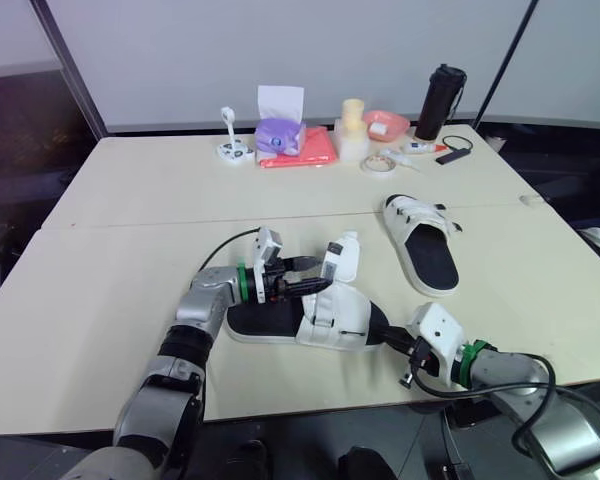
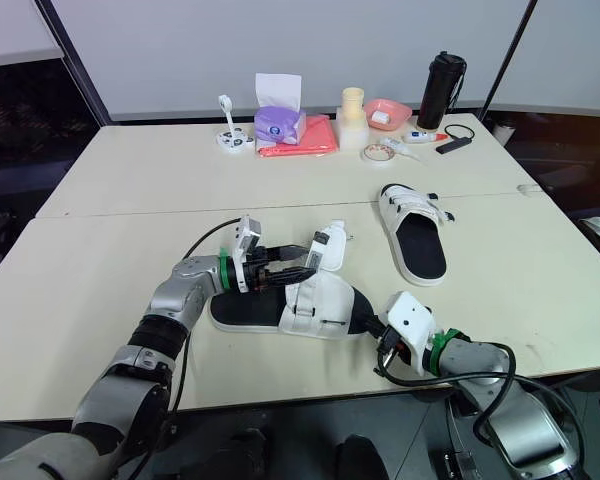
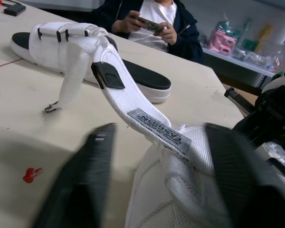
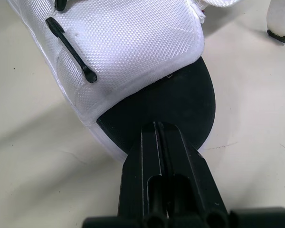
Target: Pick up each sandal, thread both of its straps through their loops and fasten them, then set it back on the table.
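White-mesh, black-soled sandal (image 1: 332, 322) lies lengthwise between arms. Left gripper (image 1: 320, 287), fingers apart, flanks raised white webbing strap (image 1: 342, 258); right gripper (image 1: 388, 340), fingers together, pins toe.

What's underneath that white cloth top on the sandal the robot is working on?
Its black footbed shows at the heel and again at the toe, where the right gripper meets it. The stretch beneath the white upper is covered, so nothing there can be told.

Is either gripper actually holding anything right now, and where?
Nothing looks clamped. Right gripper, shut, rests its tips on the near sandal's toe; left gripper stands open astride its raised strap.
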You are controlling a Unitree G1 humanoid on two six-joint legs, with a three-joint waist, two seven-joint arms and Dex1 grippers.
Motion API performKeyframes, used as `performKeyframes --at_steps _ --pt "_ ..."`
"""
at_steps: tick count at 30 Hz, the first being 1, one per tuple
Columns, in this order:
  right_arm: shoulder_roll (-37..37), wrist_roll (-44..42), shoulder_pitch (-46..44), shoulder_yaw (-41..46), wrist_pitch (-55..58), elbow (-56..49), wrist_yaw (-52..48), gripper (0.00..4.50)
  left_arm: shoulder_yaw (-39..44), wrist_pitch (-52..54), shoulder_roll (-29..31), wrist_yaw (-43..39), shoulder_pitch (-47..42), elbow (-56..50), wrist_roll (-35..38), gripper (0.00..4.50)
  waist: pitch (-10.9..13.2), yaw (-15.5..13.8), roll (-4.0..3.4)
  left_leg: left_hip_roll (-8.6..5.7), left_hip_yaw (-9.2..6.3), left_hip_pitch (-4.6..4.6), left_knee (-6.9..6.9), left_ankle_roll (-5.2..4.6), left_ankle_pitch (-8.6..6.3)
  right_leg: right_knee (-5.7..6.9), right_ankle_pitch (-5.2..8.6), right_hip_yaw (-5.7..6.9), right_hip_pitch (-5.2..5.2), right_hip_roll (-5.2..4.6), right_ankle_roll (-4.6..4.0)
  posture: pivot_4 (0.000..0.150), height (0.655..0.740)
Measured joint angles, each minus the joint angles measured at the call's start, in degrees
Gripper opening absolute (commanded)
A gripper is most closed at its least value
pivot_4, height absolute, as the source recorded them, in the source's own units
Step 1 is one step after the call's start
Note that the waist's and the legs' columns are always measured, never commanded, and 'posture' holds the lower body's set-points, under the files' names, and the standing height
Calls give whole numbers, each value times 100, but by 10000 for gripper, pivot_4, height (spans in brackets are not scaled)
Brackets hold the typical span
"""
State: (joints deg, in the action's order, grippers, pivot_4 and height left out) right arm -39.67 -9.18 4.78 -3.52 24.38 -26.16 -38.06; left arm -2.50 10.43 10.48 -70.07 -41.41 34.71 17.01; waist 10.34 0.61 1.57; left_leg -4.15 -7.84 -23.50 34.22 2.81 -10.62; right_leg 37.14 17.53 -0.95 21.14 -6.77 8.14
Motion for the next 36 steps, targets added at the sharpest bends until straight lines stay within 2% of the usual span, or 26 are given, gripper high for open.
performKeyframes --at_steps 9,13,21,30,31,32,36 --pt "0 17 -70 -25 -84 77 -59 0 -94 318 135 -634 -726 174 106 34917 -1 18 -1 0 2 1 0 0 0 0 0 1 -1 2 0 1500 7400" --pt "-2 30 -67 -27 -105 104 -60 0 -243 455 250 -795 -786 346 33 34917 0 14 -1 0 1 1 0 0 0 0 0 1 -1 2 0 1500 7400" --pt "-2 69 -40 -25 -111 94 -52 0 -60 484 194 -84 -1018 814 -27 34917 0 5 1 0 0 1 1 0 0 0 1 1 -1 1 1 1500 7400" --pt "-2 79 -47 -25 -115 102 -55 0 -281 825 208 -103 -1018 777 -185 34917 0 5 0 -1 1 1 1 0 0 0 0 2 -1 2 1 1500 7400" --pt "-2 83 -49 -26 -115 103 -55 0 -333 834 209 -126 -1019 765 -207 29757 0 6 1 -1 1 1 1 0 0 0 0 2 -1 2 1 1500 7400" --pt "-2 89 -52 -26 -116 104 -56 0 -357 847 204 -149 -1020 744 -231 26722 0 6 1 -1 1 1 1 0 0 0 0 2 -1 2 1 1500 7400" --pt "-2 106 -46 -26 -119 100 -55 0 -408 902 197 -249 -1039 633 -273 7149 0 4 0 -1 1 1 1 0 0 0 0 1 -2 2 1 1500 7400"
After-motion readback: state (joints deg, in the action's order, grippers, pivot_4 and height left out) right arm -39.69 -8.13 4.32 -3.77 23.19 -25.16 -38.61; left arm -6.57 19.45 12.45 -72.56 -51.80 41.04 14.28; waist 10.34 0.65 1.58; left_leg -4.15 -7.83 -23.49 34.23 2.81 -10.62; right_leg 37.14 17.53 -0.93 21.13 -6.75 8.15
